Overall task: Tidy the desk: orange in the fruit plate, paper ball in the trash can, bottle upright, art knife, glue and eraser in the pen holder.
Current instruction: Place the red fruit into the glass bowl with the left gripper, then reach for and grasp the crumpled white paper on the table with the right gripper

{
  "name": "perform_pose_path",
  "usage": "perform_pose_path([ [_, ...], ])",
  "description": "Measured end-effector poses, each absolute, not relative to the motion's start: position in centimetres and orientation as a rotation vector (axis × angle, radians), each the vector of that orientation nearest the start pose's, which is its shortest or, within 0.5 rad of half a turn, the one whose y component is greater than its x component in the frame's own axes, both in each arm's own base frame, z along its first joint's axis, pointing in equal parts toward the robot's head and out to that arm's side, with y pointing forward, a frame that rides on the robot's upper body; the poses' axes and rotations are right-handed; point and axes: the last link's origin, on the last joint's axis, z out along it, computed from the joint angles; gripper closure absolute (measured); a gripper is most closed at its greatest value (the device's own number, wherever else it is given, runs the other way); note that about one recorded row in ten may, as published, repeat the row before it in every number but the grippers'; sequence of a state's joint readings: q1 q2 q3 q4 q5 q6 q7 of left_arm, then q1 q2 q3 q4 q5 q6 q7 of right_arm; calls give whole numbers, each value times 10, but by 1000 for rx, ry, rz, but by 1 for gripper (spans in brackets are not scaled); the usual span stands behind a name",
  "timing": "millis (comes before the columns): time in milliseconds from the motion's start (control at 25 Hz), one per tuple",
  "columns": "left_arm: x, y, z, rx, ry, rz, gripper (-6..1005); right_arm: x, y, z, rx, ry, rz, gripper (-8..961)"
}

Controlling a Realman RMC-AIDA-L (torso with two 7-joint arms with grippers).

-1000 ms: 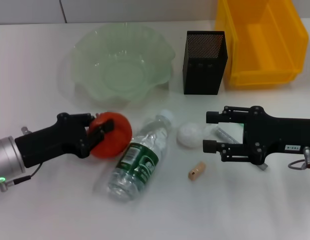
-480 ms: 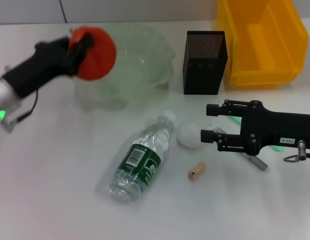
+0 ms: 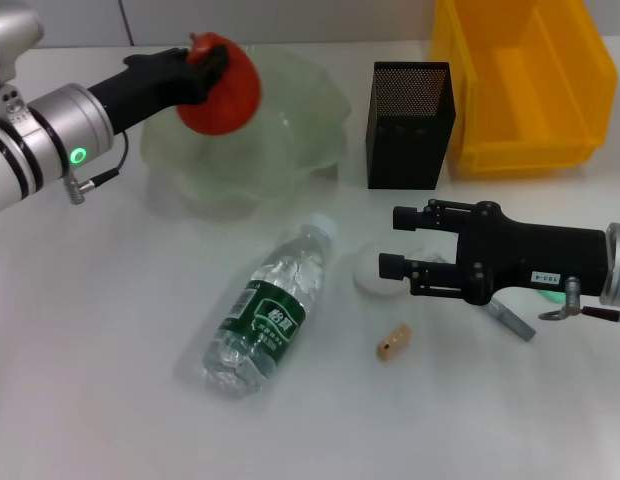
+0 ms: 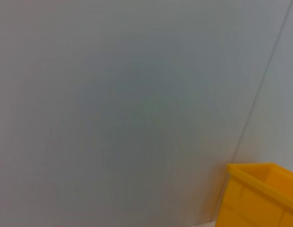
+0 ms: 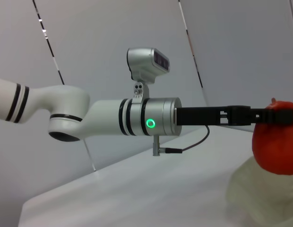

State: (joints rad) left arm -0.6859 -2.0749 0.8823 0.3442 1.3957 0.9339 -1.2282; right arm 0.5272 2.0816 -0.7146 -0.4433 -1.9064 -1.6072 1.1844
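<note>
The left gripper [image 3: 212,68] has its jaws clamped on the orange [image 3: 222,86], held above the fruit plate [image 3: 310,140]; next, lower and release. The right gripper [image 3: 392,241], jaws spread, hovers above and beside the paper ball [image 3: 368,270] on the worktop [image 3: 110,380].

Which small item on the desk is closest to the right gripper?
The paper ball, below the right gripper tips; the eraser lies nearer the robot, farther off.

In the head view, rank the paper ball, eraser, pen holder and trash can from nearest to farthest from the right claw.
From the right claw:
1. Paper ball, at its fingertips.
2. Eraser, just in front on the table.
3. Pen holder, behind it.
4. Trash can, far right corner.
</note>
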Motion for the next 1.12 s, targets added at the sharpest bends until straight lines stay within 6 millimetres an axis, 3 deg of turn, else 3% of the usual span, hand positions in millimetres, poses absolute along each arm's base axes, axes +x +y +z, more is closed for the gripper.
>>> perform_pose_path([
  [40, -248, 416, -25, -2180, -825, -784, 935, 258, 303, -34, -2767, 571, 909, 246],
  [200, -246, 413, -23, -2188, -820, -819, 749, 258, 304, -36, -2751, 570, 919, 247],
  [360, -240, 394, -9, -2234, -742, -983, 582, 257, 306, -33, -2748, 593, 926, 247],
  [560, -244, 365, 3, -2326, -658, -1092, 410, 252, 316, -18, -2748, 588, 915, 248],
  [600, -254, 337, 5, -2447, -601, -1085, 376, 249, 320, -12, -2749, 577, 903, 248],
  [640, -256, 334, 5, -2469, -591, -1074, 355, 246, 324, -6, -2753, 562, 885, 248],
  [800, -277, 297, -3, -2669, -539, -945, 273, 230, 337, 14, -2829, 505, 712, 248],
  [1000, -294, 276, -9, -2733, -596, -862, 170, 197, 350, 28, -2967, 506, 324, 249],
  [1120, -301, 268, -12, -2747, -629, -843, 170, 174, 357, 32, -2989, 550, 58, 249],
])
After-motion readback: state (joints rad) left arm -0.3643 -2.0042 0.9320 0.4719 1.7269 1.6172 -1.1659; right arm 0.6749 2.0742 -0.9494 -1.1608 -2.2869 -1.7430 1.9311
